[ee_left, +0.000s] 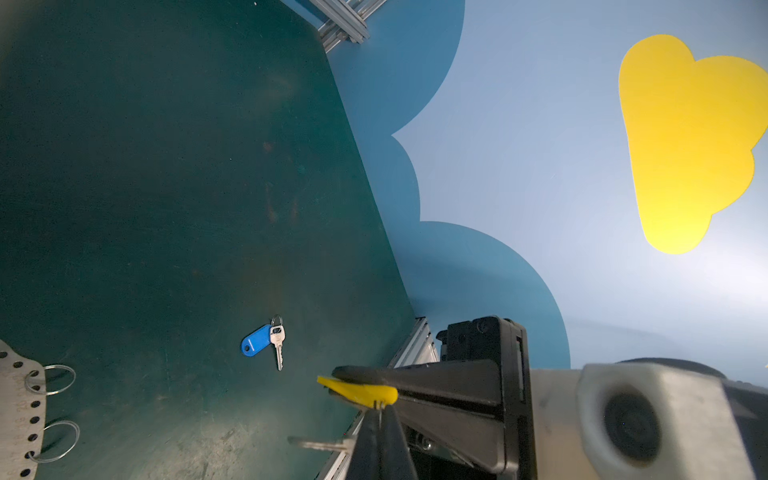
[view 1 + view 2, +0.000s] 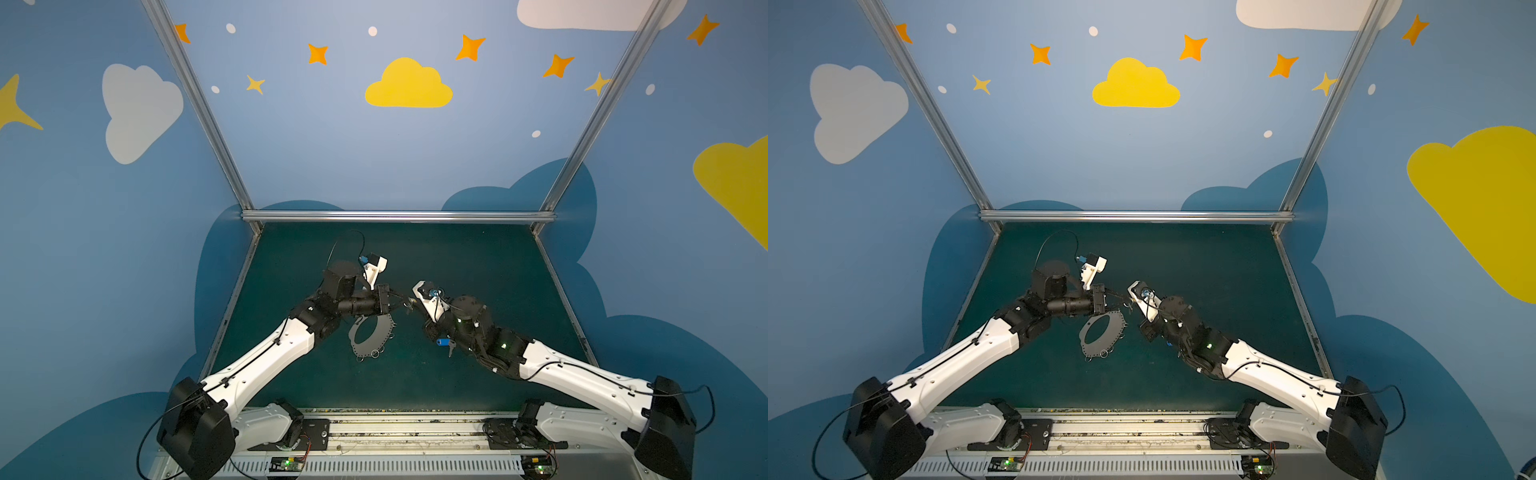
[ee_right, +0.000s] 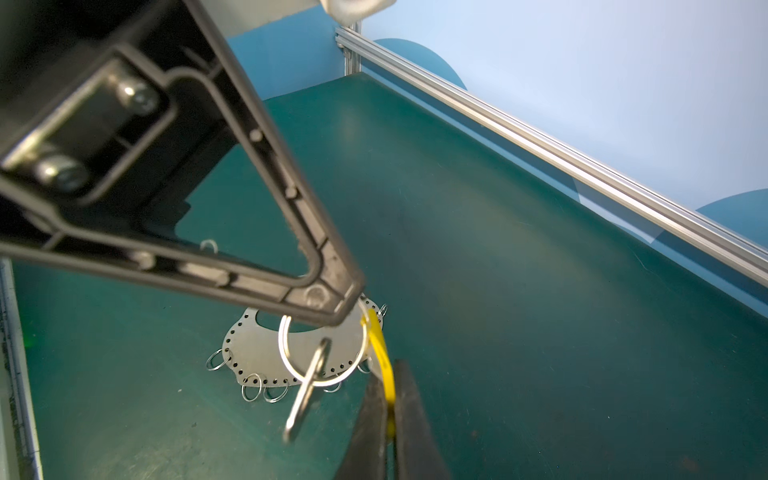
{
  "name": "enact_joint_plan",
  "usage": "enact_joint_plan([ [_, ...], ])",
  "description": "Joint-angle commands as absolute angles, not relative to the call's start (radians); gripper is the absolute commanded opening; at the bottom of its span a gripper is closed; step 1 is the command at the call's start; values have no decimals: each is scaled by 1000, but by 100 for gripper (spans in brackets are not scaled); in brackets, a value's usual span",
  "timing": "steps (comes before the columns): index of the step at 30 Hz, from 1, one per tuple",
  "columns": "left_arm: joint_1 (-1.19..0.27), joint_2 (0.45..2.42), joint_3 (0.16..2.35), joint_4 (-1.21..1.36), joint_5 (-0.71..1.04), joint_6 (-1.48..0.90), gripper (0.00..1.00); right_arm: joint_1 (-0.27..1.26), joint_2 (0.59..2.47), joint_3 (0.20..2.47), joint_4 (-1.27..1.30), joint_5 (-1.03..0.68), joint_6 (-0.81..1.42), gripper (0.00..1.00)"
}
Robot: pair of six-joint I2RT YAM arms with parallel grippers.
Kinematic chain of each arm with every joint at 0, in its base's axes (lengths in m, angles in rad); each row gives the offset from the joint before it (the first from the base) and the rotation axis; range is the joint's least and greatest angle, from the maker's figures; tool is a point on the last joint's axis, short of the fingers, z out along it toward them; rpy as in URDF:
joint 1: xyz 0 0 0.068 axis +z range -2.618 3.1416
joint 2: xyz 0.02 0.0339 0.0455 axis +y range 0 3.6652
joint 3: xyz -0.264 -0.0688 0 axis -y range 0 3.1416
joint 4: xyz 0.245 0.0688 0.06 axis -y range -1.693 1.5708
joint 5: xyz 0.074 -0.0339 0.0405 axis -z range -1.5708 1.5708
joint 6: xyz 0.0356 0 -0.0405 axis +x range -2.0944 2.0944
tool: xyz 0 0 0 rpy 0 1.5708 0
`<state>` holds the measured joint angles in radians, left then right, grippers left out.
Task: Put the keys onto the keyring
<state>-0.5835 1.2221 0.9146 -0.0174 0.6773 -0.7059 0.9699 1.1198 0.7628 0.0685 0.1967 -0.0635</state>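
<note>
The keyring point(image 2: 365, 352) point(image 2: 1096, 350) is a flat grey plate with wire rings, lying on the green mat just in front of both grippers. Above it hangs a silver key point(image 3: 305, 395) on a split ring point(image 3: 286, 357) with a yellow tag point(image 3: 380, 349) point(image 1: 361, 392). My left gripper point(image 1: 380, 409) point(image 2: 402, 302) is shut on that split ring. My right gripper point(image 3: 390, 374) point(image 2: 415, 309) is shut on the yellow tag, tip to tip with the left. The other key, with a blue tag point(image 1: 254, 345) point(image 2: 444, 342), lies on the mat beside the right forearm.
Aluminium rails point(image 2: 399, 216) edge the green mat point(image 2: 457, 257) at the back and sides, with painted walls behind them. The right arm point(image 2: 498, 345) lies low over the mat on the right of the plate. The left arm point(image 2: 266, 357) slants in on the plate's left.
</note>
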Motion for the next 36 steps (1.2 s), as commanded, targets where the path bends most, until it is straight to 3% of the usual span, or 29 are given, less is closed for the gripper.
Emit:
enact_joint_plan([
  [1,-597,1251,949,-101,757,-656,4,946,1097,790,116,184,-75,0],
  [21,-602,1308,1006,-251,657,-604,4,1037,976,689,166,138,-298,0],
  [36,-603,1296,1009,-262,607,-608,4,1166,1011,743,14,83,-489,0],
])
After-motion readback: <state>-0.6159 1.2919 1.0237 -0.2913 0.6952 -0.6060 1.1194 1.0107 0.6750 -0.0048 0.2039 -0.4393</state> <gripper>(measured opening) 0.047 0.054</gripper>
